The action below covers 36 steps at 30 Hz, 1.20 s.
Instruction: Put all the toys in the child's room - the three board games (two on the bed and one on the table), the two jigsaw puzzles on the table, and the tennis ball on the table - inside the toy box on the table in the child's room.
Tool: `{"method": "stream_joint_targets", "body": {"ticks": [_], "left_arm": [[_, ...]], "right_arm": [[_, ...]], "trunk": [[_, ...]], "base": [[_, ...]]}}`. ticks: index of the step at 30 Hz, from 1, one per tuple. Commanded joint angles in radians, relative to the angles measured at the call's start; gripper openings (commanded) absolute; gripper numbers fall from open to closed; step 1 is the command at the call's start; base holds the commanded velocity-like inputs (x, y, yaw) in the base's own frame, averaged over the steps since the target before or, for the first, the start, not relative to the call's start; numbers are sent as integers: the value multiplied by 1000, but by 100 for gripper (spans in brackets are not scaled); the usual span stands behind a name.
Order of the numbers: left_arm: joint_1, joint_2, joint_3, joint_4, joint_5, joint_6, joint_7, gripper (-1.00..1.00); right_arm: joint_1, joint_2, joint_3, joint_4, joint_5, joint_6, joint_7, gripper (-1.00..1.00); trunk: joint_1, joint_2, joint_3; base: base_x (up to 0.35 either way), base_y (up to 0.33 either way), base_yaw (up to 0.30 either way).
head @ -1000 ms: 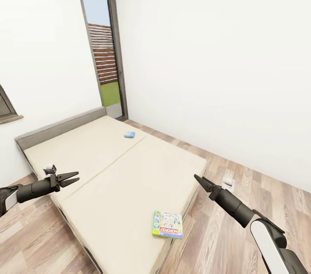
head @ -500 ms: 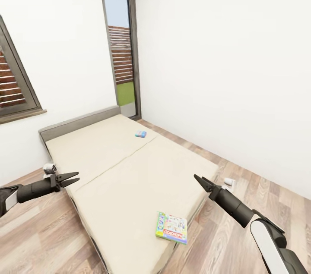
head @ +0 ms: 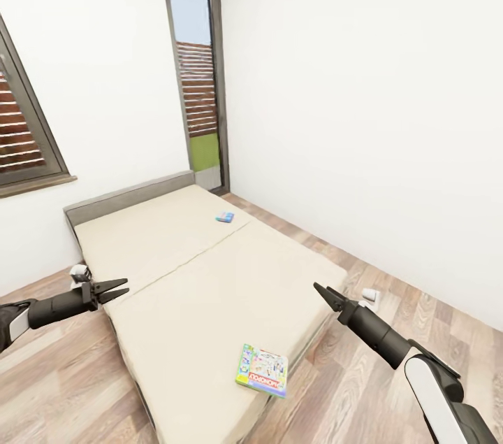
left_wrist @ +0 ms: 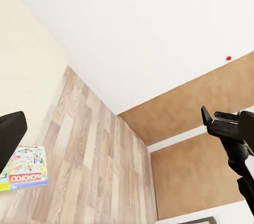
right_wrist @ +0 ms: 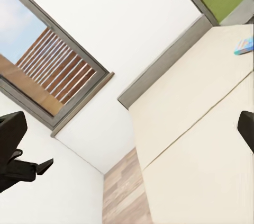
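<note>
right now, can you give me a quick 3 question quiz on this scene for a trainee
1. True or false: the Monopoly board game lies on the bed, near its close corner.
2. Multiple choice: where is the second, smaller board game?
A. on the floor by the wall
B. on the bed, toward the tall window
C. held in the right gripper
3. Fill in: the left gripper is holding ______.

Key
1. True.
2. B.
3. Nothing; its fingers stand apart, and it hangs beside the bed's edge.
</note>
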Motion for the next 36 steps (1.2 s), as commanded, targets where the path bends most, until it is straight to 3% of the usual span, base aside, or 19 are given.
{"method": "stream_joint_targets", "body": {"ticks": [1,36], "left_arm": [[-1,0,6,1,-7,11,-4,100],[-1,-9,6,0,-9,11,-4,100]], "right_arm": [[-1,0,-1,0,-9,8,1,100],[-1,-1,-3,2,-9,9,3,100]], "trunk": [[1,-2,-2],[1,-2,-2]], "base": [[0,-236,2],[0,-236,0]]}}
